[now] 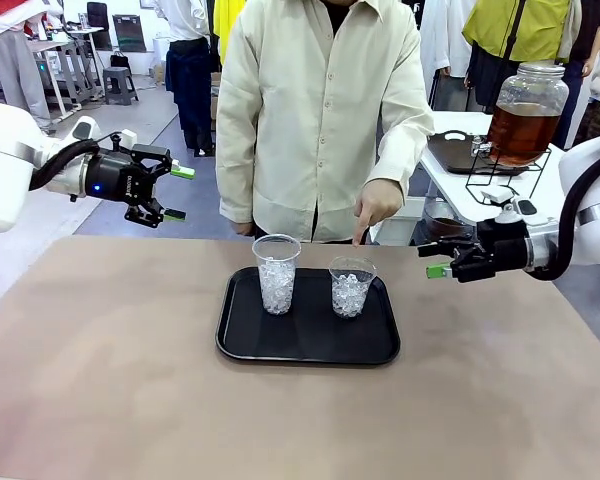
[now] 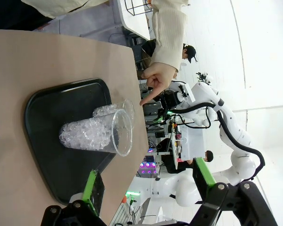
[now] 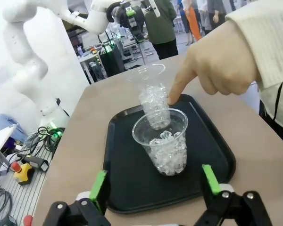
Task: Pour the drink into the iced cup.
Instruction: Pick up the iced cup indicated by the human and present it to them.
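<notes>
Jaws apart left and right, front view adds drink (image 1: 520, 135) in jar (image 1: 530, 88)

No readable text
Pale marking on the body of the left gripper (image 1: 179, 193), too small to read; nothing else legible

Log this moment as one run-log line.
left gripper: open, empty | right gripper: open, empty | hand: points at right cup | left cup, right cup: ice only, on tray

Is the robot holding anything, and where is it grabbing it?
Nothing is held. The left tool and the right tool are both open and empty, off to the sides of the tray.
</notes>
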Controlling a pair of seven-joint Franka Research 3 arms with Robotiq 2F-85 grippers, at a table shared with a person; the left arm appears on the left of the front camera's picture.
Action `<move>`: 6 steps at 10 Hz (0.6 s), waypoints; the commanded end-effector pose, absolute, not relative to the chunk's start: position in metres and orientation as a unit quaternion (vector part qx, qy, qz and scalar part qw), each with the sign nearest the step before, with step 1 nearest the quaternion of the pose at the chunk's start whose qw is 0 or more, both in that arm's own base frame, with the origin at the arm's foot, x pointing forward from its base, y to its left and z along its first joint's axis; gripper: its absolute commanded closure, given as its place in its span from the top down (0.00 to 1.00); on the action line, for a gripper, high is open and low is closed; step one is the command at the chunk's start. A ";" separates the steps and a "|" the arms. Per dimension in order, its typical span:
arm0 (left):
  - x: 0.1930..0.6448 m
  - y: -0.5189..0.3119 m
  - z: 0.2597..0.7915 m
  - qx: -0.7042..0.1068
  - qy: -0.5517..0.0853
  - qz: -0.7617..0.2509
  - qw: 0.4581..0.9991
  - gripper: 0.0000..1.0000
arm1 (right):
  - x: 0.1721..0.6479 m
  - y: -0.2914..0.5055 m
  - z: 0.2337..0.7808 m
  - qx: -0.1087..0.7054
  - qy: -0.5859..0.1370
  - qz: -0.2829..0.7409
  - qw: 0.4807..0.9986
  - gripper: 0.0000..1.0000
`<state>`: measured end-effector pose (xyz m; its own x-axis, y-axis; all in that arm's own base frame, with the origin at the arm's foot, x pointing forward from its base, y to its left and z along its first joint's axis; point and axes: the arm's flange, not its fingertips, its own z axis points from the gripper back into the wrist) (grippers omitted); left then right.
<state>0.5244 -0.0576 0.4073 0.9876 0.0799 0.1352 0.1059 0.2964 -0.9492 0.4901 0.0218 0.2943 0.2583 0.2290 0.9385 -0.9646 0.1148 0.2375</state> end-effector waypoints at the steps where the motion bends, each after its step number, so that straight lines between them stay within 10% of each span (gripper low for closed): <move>1: 0.524 -0.058 0.408 -0.593 -0.079 -0.010 0.801 1.00 | 0.490 0.020 0.299 0.470 -0.391 0.467 0.639 1.00; 6: 0.524 -0.058 0.408 -0.593 -0.079 -0.010 0.801 1.00 | 0.496 0.024 0.287 0.472 -0.406 0.487 0.613 1.00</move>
<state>0.5244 -0.0576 0.4073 0.9876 0.0799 0.1351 0.1059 0.2964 -0.9492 0.4905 0.0218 0.2923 0.2503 0.2284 0.9408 -0.9669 0.1088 0.2309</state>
